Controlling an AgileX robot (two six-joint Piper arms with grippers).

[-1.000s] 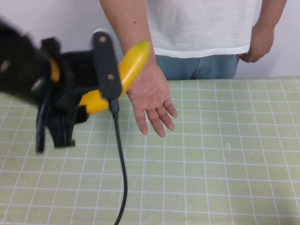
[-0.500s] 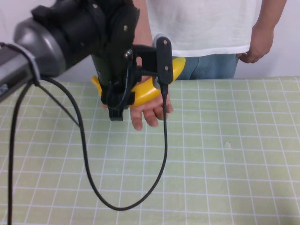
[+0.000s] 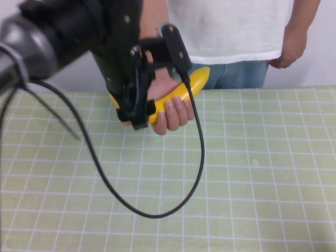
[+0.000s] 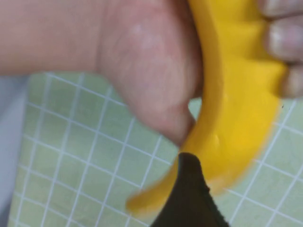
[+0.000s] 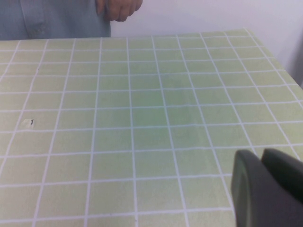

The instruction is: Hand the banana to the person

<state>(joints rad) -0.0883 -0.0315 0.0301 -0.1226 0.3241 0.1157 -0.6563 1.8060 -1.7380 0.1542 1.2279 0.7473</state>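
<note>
Now the person's hand (image 3: 170,105) has curled around the banana (image 3: 181,94), still pinched by the left gripper (image 3: 152,79); handover nearly done, release pending; right gripper (image 5: 267,189) parked low over the table (image 3: 252,173), finger state indeterminate.

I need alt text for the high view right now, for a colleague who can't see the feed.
The left gripper holds a bright yellow curved banana in the palm of a person in a white T-shirt, whose fingers curl around it above the green gridded table. The right gripper is out of view.

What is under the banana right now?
The person's hand cups the banana from below, fingers curled around it. The left hand grips it too, hiding the palm. Right hand is parked apart.
</note>
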